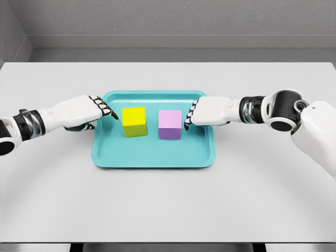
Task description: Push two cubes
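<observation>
A yellow cube and a pale purple cube stand side by side on a teal tray, a narrow gap between them. My left hand reaches over the tray's left rim, fingers extended flat toward the yellow cube, with a small gap to it. From the right, my right hand comes over the tray's right part, its fingertips just at the purple cube's right face; whether they touch is unclear. Neither hand holds anything.
The tray lies in the middle of a white table. A grey wall and floor strip run behind the table's far edge.
</observation>
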Action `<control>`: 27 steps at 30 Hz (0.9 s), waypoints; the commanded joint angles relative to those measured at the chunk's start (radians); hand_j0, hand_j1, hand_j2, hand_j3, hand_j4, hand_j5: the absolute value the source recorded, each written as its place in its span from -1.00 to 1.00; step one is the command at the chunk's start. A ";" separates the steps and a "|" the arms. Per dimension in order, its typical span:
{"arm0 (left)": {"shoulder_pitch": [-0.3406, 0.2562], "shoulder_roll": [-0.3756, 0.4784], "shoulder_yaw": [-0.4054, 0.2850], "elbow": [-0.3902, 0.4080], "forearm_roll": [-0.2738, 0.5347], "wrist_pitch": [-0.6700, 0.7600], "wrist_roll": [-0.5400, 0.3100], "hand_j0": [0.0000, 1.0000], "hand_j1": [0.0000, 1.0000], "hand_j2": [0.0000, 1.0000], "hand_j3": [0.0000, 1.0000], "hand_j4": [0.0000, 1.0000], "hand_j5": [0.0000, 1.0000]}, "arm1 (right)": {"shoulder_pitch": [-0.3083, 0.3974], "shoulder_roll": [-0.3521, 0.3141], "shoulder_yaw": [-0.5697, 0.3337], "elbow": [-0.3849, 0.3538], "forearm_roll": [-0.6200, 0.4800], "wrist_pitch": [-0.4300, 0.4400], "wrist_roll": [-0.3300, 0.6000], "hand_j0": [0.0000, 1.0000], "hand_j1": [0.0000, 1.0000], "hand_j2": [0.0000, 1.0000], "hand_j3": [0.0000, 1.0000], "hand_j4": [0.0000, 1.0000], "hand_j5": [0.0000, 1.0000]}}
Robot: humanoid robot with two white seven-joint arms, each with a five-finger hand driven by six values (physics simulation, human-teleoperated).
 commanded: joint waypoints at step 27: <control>-0.014 -0.059 -0.008 -0.004 0.009 0.002 -0.027 0.51 0.51 0.51 0.51 0.51 0.51 | -0.049 0.065 0.039 0.060 0.000 0.002 0.000 0.37 0.37 0.37 0.37 0.37 0.37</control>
